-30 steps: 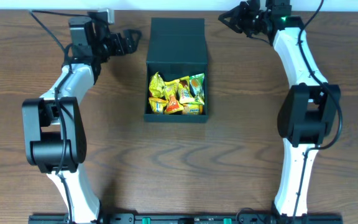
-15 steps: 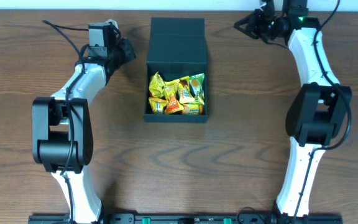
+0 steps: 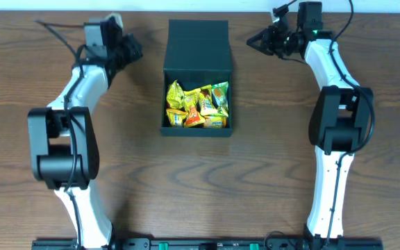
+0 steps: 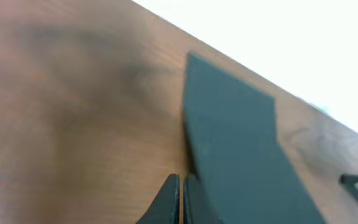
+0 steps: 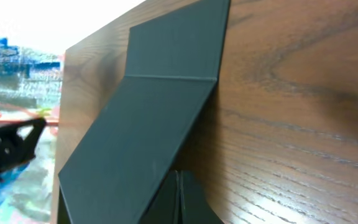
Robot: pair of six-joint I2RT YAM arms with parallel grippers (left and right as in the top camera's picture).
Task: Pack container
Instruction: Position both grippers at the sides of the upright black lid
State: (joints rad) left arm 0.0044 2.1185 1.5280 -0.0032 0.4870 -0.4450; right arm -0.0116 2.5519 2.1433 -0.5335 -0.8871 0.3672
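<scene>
One container (image 4: 235, 149), blurry, cut off, l. wrist

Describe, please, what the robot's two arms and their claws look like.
The left arm and right arm share white, rounded links and black joint housings. A thin black cable trails from each wrist. A green light glows near the right wrist. The left claw and right claw are dark with slim tapering fingers.

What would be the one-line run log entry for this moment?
container: open, snack packets inside | left hand: shut, empty, beside lid | right hand: shut, empty, beside lid
</scene>
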